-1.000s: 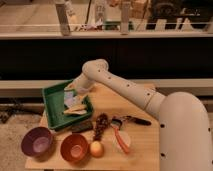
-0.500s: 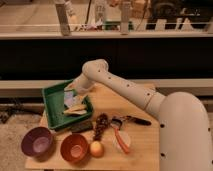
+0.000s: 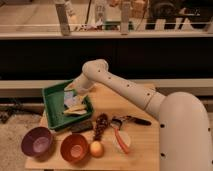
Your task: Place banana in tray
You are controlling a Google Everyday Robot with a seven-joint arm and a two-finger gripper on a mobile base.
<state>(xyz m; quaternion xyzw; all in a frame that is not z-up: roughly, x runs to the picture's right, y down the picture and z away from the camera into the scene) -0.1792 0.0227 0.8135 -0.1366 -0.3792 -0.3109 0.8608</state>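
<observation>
My arm, a smooth white tube with rounded joints, reaches from the lower right of the view up and over a pale wooden desk (image 3: 140, 107), then bends down at a bulbous elbow toward the left. My gripper (image 3: 70, 99) hangs above the green tray (image 3: 50, 107), well clear of its floor; whether it is clenched or released I cannot tell.

The tray is rectangular, glossy plastic with raised sides, and sits at the desk's back left corner, turned slightly askew. The banana (image 3: 75, 110) lies in it, a small pale-yellow, gently curved shape resting on the tray floor toward the near right corner, below my gripper. I cannot tell whether the gripper touches it.

In front of the tray, along the desk's near edge, stand two round bowls: a purple bowl (image 3: 37, 142) at the left and an orange bowl (image 3: 74, 147) beside it (both look smooth and shallow). Just right of the orange bowl sits a round yellow-orange fruit (image 3: 96, 149). Behind that fruit lies a dark reddish, knobbly cluster (image 3: 101, 126). Further right is an orange-handled tool (image 3: 121, 139) lying flat, and behind it a slim dark utensil (image 3: 134, 120).
</observation>
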